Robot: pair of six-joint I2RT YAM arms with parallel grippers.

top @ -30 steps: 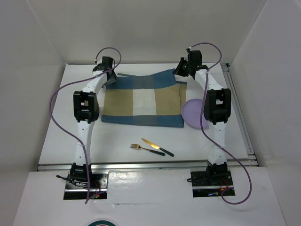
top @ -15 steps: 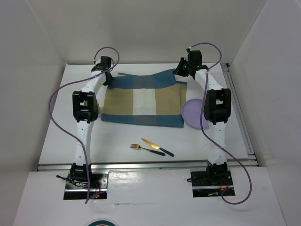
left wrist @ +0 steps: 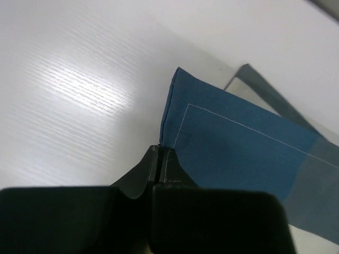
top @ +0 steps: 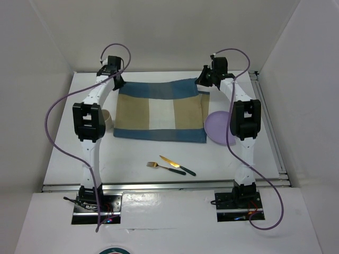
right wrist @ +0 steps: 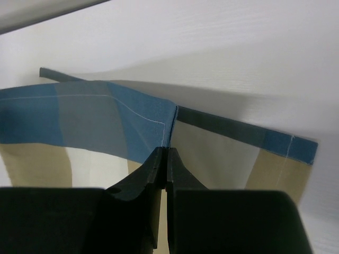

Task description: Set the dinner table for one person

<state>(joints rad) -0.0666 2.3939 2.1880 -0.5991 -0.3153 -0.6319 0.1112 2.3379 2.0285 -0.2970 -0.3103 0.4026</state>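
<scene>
White enclosure walls surround the dinner table (top: pixel 69 153), a plain white top that fills the overhead view and carries everything else. A blue-and-tan checked placemat (top: pixel 159 114) lies across its far half, midway between the left and right edges. The left gripper (top: pixel 117 83) sits at the mat's far-left corner and the right gripper (top: pixel 202 82) at its far-right corner. This two-point hold is judged to serve for drawing the cloth flat and square. A lilac plate (top: pixel 216 127) rests toward the right edge, touching or just overlapping the mat's right side. The right arm partly covers it, and its visible part carries nothing. A fork (top: pixel 165 169) and a knife (top: pixel 177 165) lie together near the middle of the near edge, not yet laid beside the mat. A tan object (top: pixel 108 119) beside the mat's left side is mostly hidden by the left arm, so whether it is a cup and what it holds cannot be told. In the left wrist view, the left gripper (left wrist: pixel 160 153) has its fingers pinched together on the blue hem of the placemat (left wrist: pixel 238 143), lifting that corner off the table (left wrist: pixel 79 95). In the right wrist view, the right gripper (right wrist: pixel 165 153) is likewise clamped on the stitched blue edge of the placemat (right wrist: pixel 106 121). Beside this grip the cloth is doubled over above the table (right wrist: pixel 212 32).
</scene>
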